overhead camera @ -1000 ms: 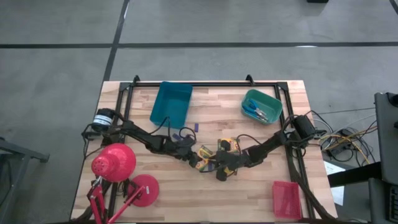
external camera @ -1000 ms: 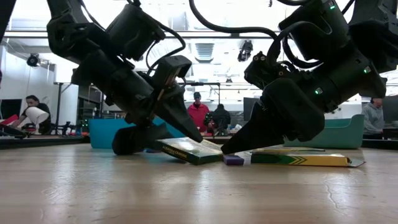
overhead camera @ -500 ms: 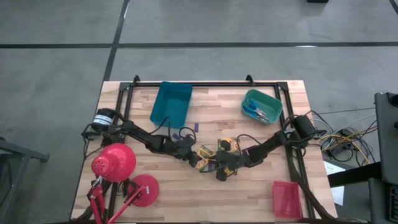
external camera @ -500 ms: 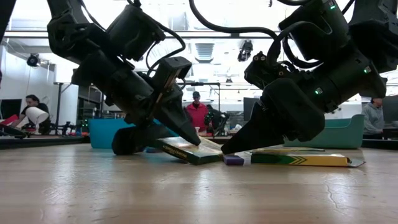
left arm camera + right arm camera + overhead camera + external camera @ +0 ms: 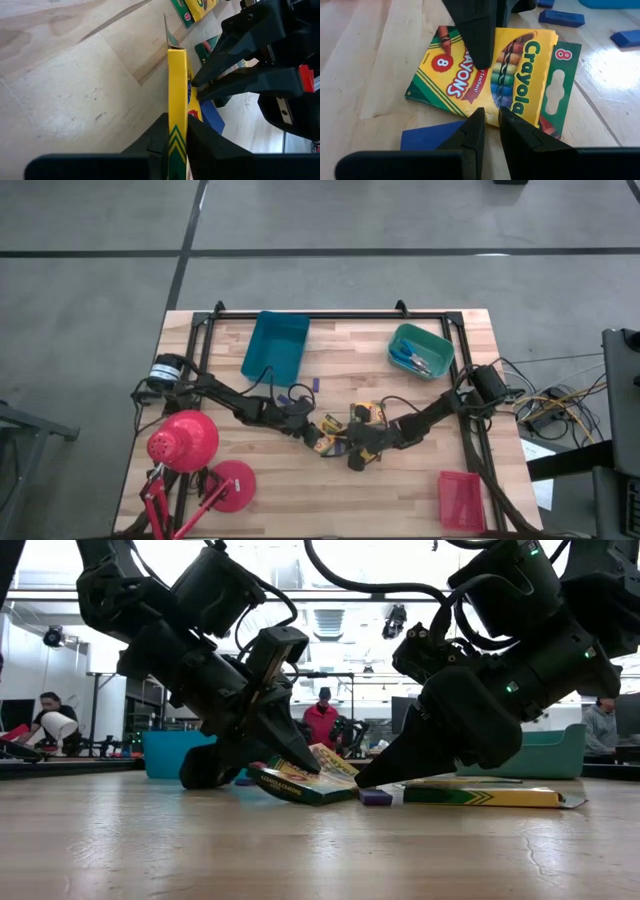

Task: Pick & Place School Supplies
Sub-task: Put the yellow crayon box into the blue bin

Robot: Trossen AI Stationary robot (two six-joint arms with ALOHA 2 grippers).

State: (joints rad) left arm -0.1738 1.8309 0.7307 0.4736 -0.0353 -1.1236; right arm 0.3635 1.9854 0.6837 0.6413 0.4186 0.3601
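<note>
Right now the left gripper (image 5: 285, 755) is clamping its fingers on the edge of a crayon box (image 5: 300, 780), and the box is tipping, its near edge on the table (image 5: 420, 395) and its printed face angling up toward the gripper. In the left wrist view that box (image 5: 177, 100) is showing edge-on, running straight out from between the jaws, so its long axis is lying in line with the fingers and any lift looks like a straight pull up and back.

Just beside it, the right gripper (image 5: 375, 775) is sitting low with its fingers drawn narrow, tips at the table and gripping nothing I can make out. From its own wrist camera the same crayon box (image 5: 485, 82) is sitting tilted just ahead of the tips, with a flat blue piece (image 5: 432, 137) beside them.

Over at the far edge, the blue tray (image 5: 275, 347) is showing no contents from above, the teal tray (image 5: 421, 352) is holding scissors (image 5: 412, 359), and the red tray (image 5: 460, 500) is sitting near the right front corner; I cannot tell what it holds. Both arms are meeting mid-table, the left one owning this pick.
</note>
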